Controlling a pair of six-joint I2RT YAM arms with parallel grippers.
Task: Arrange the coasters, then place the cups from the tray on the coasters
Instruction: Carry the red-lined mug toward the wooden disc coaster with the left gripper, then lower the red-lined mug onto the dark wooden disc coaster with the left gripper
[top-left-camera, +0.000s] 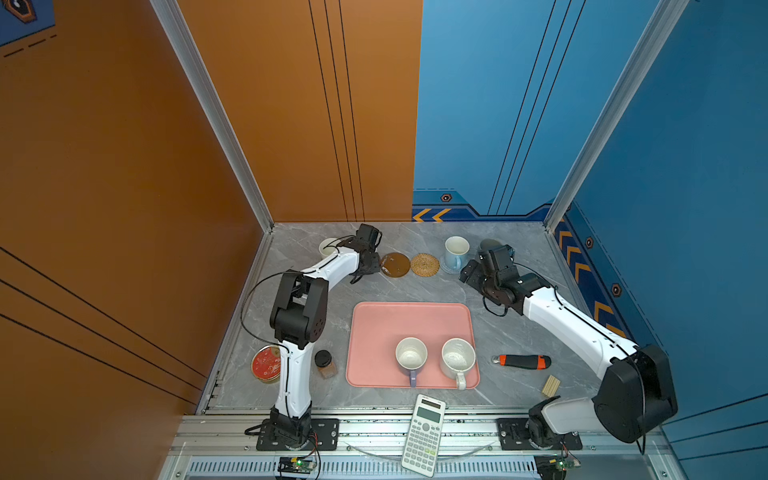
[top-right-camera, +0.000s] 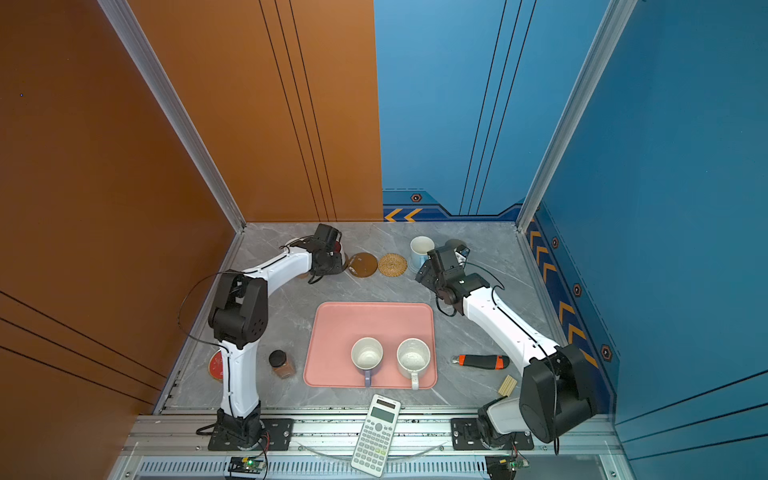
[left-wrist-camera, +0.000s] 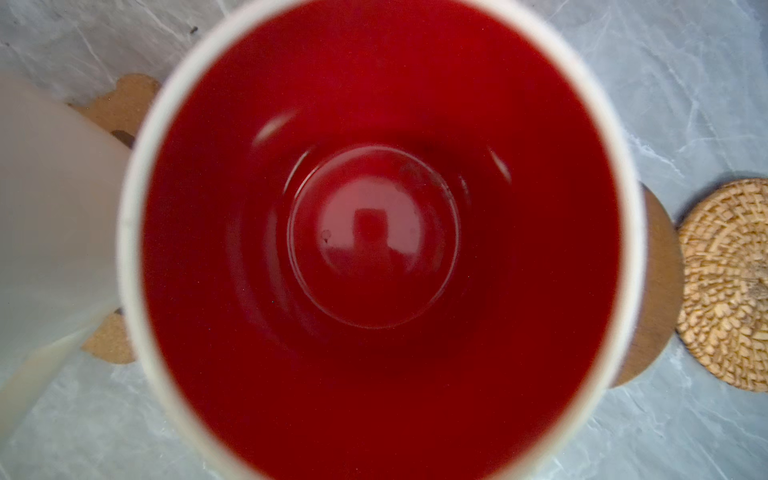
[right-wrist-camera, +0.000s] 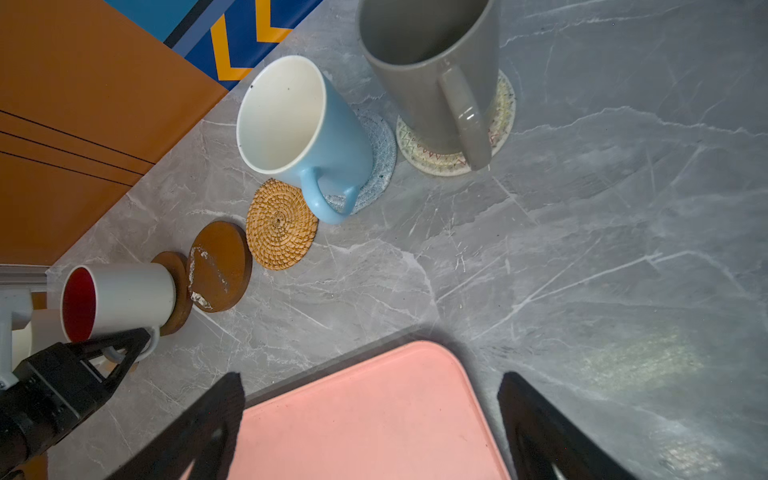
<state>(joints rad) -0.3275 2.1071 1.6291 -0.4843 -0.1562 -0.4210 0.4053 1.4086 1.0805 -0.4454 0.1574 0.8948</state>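
Observation:
My left gripper (right-wrist-camera: 137, 345) is shut on the handle of the white cup with red inside (right-wrist-camera: 120, 299), whose base is at a brown disc coaster (right-wrist-camera: 176, 291). That cup fills the left wrist view (left-wrist-camera: 374, 232). Beside it lie a scuffed brown disc (top-left-camera: 395, 264) and a rattan round (top-left-camera: 424, 264). The white cup (top-left-camera: 329, 246) stands at the far left. The light blue cup (right-wrist-camera: 299, 137) is on the knitted coaster (right-wrist-camera: 380, 166), the grey cup (right-wrist-camera: 432, 66) on the whitish one (right-wrist-camera: 440, 160). My right gripper (right-wrist-camera: 370, 378) hangs open over the pink tray's (top-left-camera: 374, 328) corner. The tray holds the lavender (top-left-camera: 411, 355) and speckled (top-left-camera: 458, 359) cups.
A red tin (top-left-camera: 266, 362) and a brown jar (top-left-camera: 324, 362) stand left of the tray. A utility knife (top-left-camera: 521, 361) and a wooden block (top-left-camera: 550, 385) lie to its right. A calculator (top-left-camera: 424, 434) overhangs the front rail. Walls close the back and sides.

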